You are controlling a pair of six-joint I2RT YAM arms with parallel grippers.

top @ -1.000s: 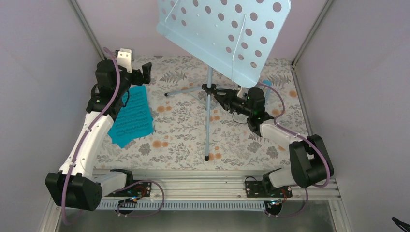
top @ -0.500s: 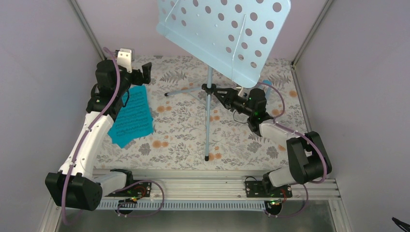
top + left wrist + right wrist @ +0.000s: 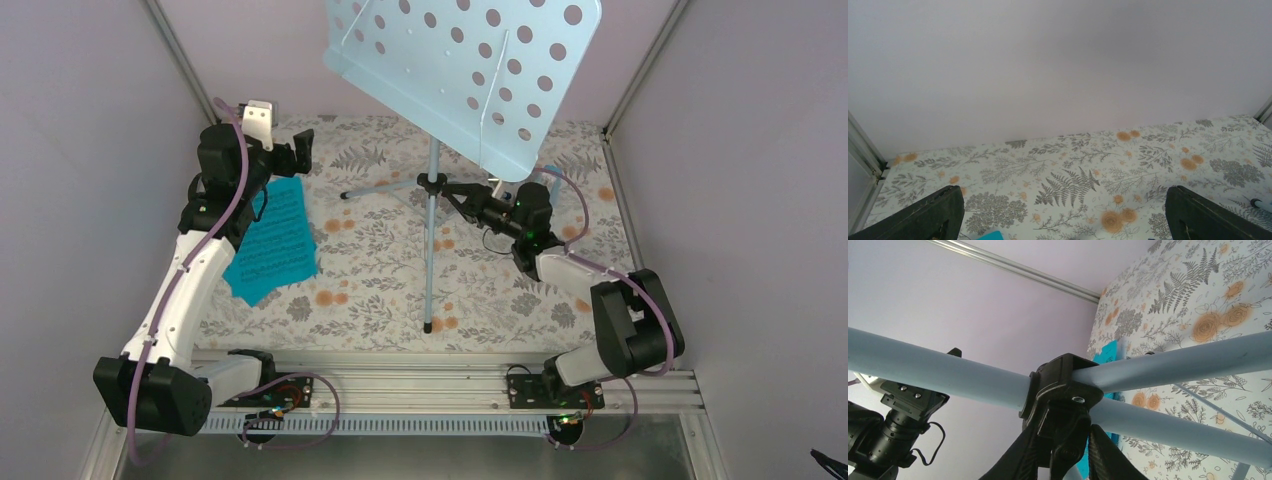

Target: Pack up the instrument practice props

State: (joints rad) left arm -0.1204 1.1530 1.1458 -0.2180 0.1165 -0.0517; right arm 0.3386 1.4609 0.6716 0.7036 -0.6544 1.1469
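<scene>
- Music stand [image 3: 470, 70]: pale blue, standing on its tripod at the middle of the floral counter [image 3: 380, 270]. Its perforated desk, tilted, fills the upper middle of the overhead view. One thin leg runs down toward the lower middle, and another runs off to the left.
- Black hub [image 3: 432, 183]: the joint where the legs meet the pole, just under the desk's lower edge in the overhead view. In the right wrist view it sits at the centre, with pale blue tubes leading away to the left and right.
- Right tool [image 3: 452, 192]: extends from the right of the overhead view, with its tips at the hub. In its wrist view, two black fingers [image 3: 1018, 455] rise from the lower edge. They stand narrowly parted, one on each side of the hub's underside and close against it. Whether they press on it cannot be told.
- Left tool [image 3: 303, 150]: at the upper left of the overhead view, well apart from the stand. Its fingers [image 3: 923, 215] sit in the lower corners of the left wrist view, spread wide with nothing between them.
- Sheet-music pages [image 3: 272, 240]: turquoise, lying flat on the counter at the left of the overhead view, beside the left arm.
</scene>
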